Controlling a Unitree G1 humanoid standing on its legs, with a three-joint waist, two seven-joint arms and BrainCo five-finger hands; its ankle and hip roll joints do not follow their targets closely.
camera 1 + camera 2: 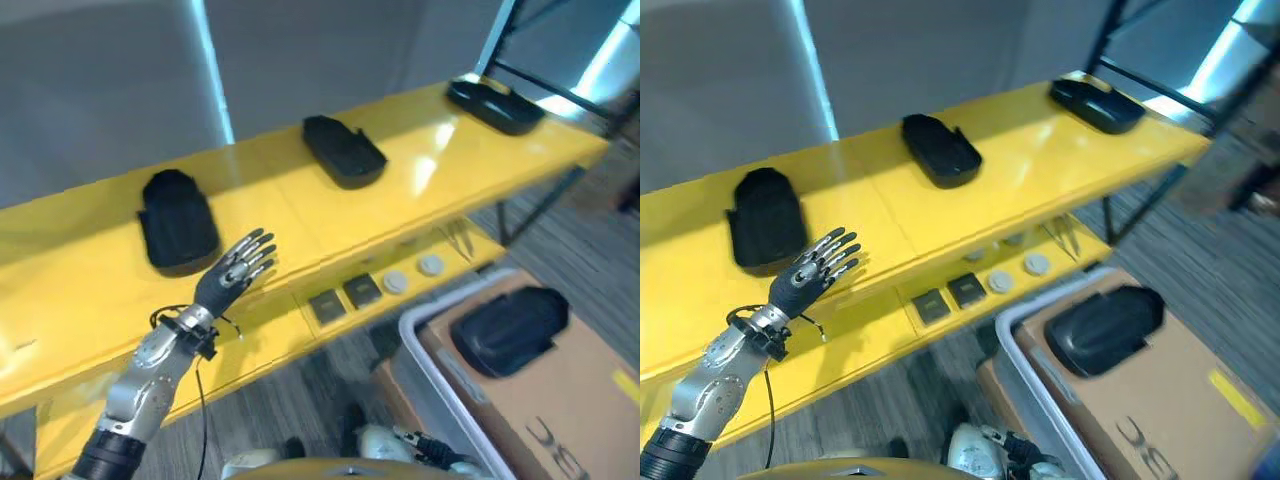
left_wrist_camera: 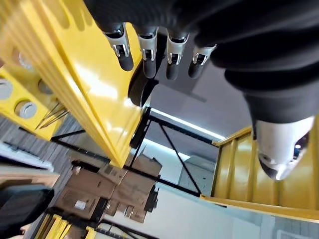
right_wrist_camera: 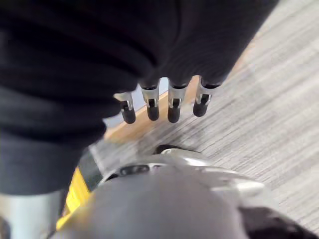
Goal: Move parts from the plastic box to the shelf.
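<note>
Left hand [image 1: 232, 272] fingers [image 1: 258, 250] spread just beside the nearest black part [image 1: 177, 220], not touching.

Head pair looks down, shares shelf [image 1: 420, 170]; wrist views close

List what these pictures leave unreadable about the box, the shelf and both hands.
- Grey-rimmed plastic box: cut off by the eye views' lower right edge; a brown cardboard sheet carrying one black moulded part covers its inside.
- Lower yellow shelf: mostly hidden under the top yellow shelf.
- Right robot hand: the wrist view's edge cuts off the thumb's tip.
- Left robot hand: open, empty.
</note>
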